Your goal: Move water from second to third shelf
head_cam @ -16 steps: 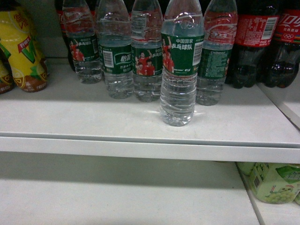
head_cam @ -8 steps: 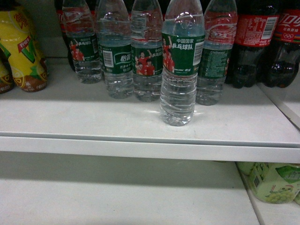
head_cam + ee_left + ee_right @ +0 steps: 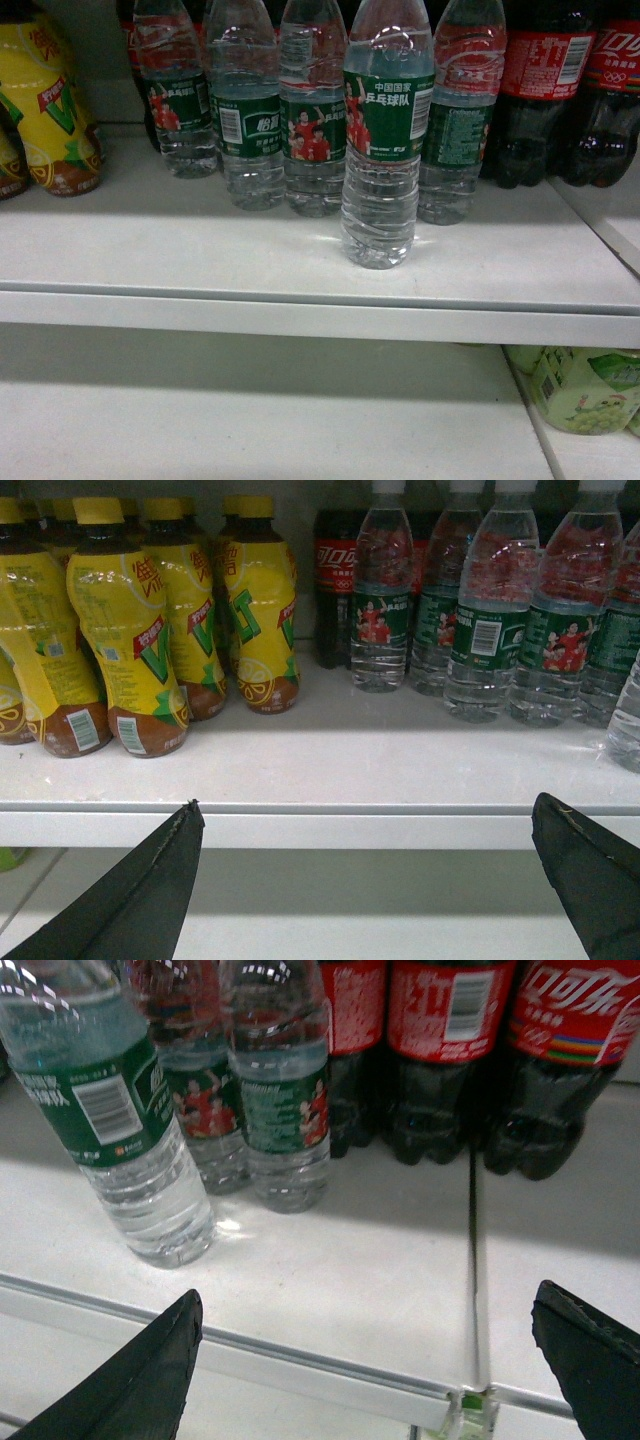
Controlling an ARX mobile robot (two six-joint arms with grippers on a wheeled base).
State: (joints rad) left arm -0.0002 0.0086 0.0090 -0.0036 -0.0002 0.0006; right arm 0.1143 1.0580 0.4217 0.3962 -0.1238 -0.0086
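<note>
One water bottle (image 3: 380, 150), clear and ribbed with a green label, stands upright ahead of a row of like bottles (image 3: 250, 110) on the upper white shelf (image 3: 200, 265). The right wrist view has it at the left (image 3: 130, 1150), while the left wrist view catches only its edge at the far right (image 3: 627, 720). The lower shelf (image 3: 250, 410) lies beneath. My left gripper (image 3: 366, 803) is open before the shelf's front edge, holding nothing. My right gripper (image 3: 366, 1290) is open too, low in front of the shelf lip and right of the bottle. Neither gripper shows in the head view.
Yellow tea bottles (image 3: 130, 630) crowd the shelf's left end (image 3: 50, 110). Dark cola bottles (image 3: 560, 90) stand at the right (image 3: 440, 1050). A seam between shelf boards (image 3: 475, 1260) runs front to back. Green drink packs (image 3: 585, 390) sit on the lower shelf at the right.
</note>
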